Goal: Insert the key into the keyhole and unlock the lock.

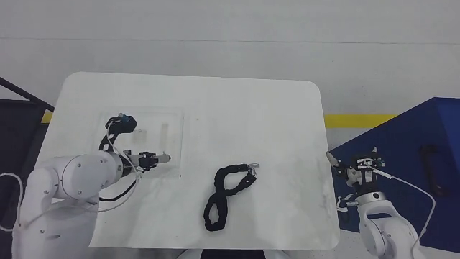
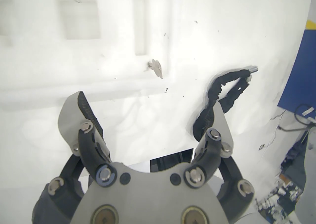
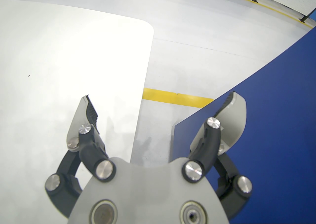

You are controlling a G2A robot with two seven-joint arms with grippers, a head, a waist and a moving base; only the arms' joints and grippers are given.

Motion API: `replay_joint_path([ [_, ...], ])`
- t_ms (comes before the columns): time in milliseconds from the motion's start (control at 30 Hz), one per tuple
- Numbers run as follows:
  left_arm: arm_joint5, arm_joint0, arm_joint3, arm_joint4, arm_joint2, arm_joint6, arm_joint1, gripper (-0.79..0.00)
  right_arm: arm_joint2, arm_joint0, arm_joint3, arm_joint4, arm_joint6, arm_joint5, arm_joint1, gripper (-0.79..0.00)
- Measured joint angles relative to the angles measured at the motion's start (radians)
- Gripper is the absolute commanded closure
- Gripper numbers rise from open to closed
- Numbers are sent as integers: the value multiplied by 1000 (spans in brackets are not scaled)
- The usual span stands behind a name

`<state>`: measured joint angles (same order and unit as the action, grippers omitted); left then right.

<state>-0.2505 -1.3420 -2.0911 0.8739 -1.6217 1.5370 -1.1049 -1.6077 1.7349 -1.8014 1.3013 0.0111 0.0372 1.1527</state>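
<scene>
- Lock [image 2: 215, 85]: a black cable type, lying in a loose double loop near the middle of the bench [image 1: 251, 115]. Its metal end [image 2: 253, 70] lies on the far side from the robot. The keyhole cannot be made out.
- Key [image 2: 156, 68]: small and pale metal, well apart from the lock on its left-arm side. It rests flat at the edge of the tray [image 2: 116, 12], untouched.
- Tray: white with shallow recesses, beyond the key from the lock. It probably serves as the key's holder.
- Left gripper [image 2: 148, 102]: on the key's side of the lock, well above the bench. Its fingers [image 2: 82, 109] are spread wide and hold nothing. It points at the key, so picking up the key is judged to be the step in hand.
- Right gripper [image 3: 160, 95]: far from the lock, past the bench's side edge, with fingers spread and empty. It is likely parked there to leave the lock free.
- Open room: bare bench lies all round the lock, so there is space to approach from either side.
- Edges: the key sits against the tray's raised lip, which could get in the way of a flat pinch. A blue panel [image 3: 271, 116] stands just beside the right gripper and narrows its outward swing.
</scene>
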Motion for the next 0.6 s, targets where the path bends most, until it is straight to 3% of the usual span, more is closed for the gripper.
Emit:
replay_joint_path([
  [233,-34,81,76,-36,123,-1,46,-785,0,0,0,0,0,0,0,-785],
  [433,-34,119,125,-26,135,-1,70,-785,0,0,0,0,0,0,0,-785],
  [600,-34,124,126,-30,129,-1,71,-785,0,0,0,0,0,0,0,-785],
])
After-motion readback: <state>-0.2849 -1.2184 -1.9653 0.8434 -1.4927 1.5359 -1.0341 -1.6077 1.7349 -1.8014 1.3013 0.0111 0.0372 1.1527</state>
